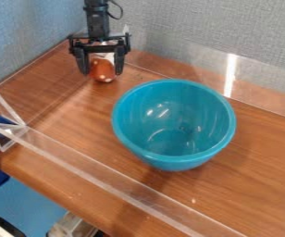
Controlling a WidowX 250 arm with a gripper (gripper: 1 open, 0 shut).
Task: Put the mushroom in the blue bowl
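lab bench: clear acrylic barrier (83, 171), wooden table (71, 111)

blue bowl (174, 123): glossy smooth plastic | table (71, 116): polished wood | barrier (83, 162): clear plastic

Gripper (101, 64) points downward, its jaws spread wide
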